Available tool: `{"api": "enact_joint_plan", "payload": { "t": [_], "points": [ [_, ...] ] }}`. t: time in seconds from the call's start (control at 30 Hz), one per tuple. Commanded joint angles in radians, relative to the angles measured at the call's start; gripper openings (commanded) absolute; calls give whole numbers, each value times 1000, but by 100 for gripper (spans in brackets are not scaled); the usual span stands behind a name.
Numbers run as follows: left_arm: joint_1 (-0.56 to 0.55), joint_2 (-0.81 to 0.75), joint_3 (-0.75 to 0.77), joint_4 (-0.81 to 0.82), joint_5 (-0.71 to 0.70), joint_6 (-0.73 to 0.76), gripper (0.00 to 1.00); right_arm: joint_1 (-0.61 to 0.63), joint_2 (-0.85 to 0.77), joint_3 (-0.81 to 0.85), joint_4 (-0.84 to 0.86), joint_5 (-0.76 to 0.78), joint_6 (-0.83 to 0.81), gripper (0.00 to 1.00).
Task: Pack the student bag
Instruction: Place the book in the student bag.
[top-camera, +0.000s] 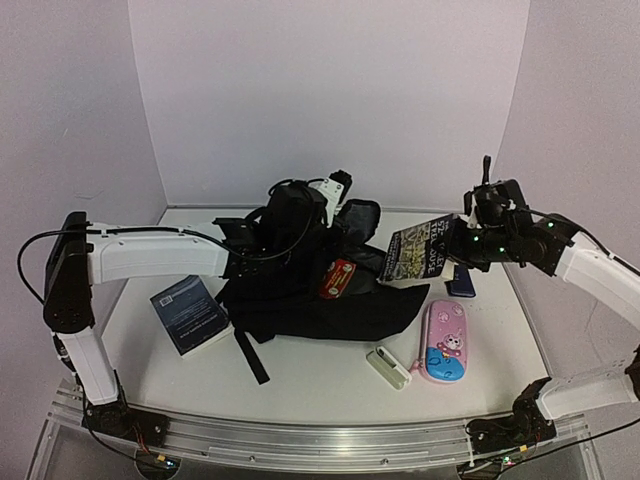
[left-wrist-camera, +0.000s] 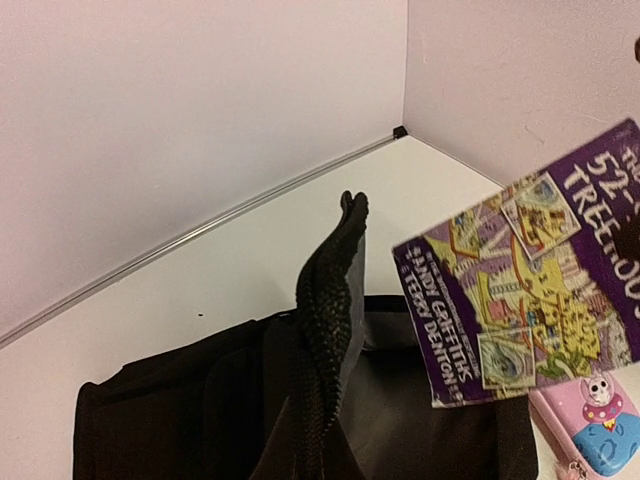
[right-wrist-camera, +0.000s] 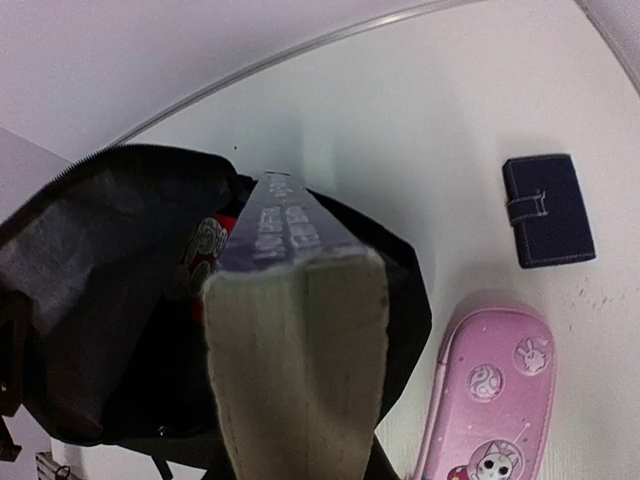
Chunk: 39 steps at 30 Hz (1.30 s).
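The student bag (top-camera: 300, 300) lies in the middle of the table, a black soft backpack with its opening (right-wrist-camera: 100, 270) gaping. My left gripper (top-camera: 312, 222) is shut on a strip of the bag's black fabric (left-wrist-camera: 330, 290) and holds it up above the bag. To the right, above the bag's edge, my right gripper (top-camera: 458, 243) is shut on a purple paperback book (top-camera: 418, 250). In the right wrist view the book's page edge (right-wrist-camera: 300, 370) points down over the opening. A red item (top-camera: 338, 278) lies inside the bag.
A dark blue book (top-camera: 190, 315) lies left of the bag. A pink cartoon pencil case (top-camera: 445, 340), a small white and green item (top-camera: 388, 368) and a dark blue wallet (top-camera: 462, 282) lie to the right. White walls close in the back and sides.
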Motion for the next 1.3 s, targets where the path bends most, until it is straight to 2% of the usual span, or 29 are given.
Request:
{"api": "enact_joint_plan", "payload": {
  "t": [0.0, 0.27, 0.57, 0.87, 1.07, 1.27],
  "points": [
    [24, -69, -23, 84, -7, -38, 0, 4, -33, -36, 71, -114, 108, 0],
    [27, -92, -76, 127, 45, -48, 0, 5, 17, -105, 207, -200, 183, 0],
    [27, -173, -211, 295, 170, -17, 0, 32, 114, -146, 431, -283, 298, 0],
    [29, -182, -203, 305, 191, 19, 0, 49, 161, -193, 710, -284, 420, 0],
    [31, -169, -191, 309, 193, 14, 0, 61, 276, -220, 815, -285, 454, 0],
    [32, -167, -187, 331, 199, 2, 0, 76, 356, -268, 877, -212, 490, 0]
  ]
}}
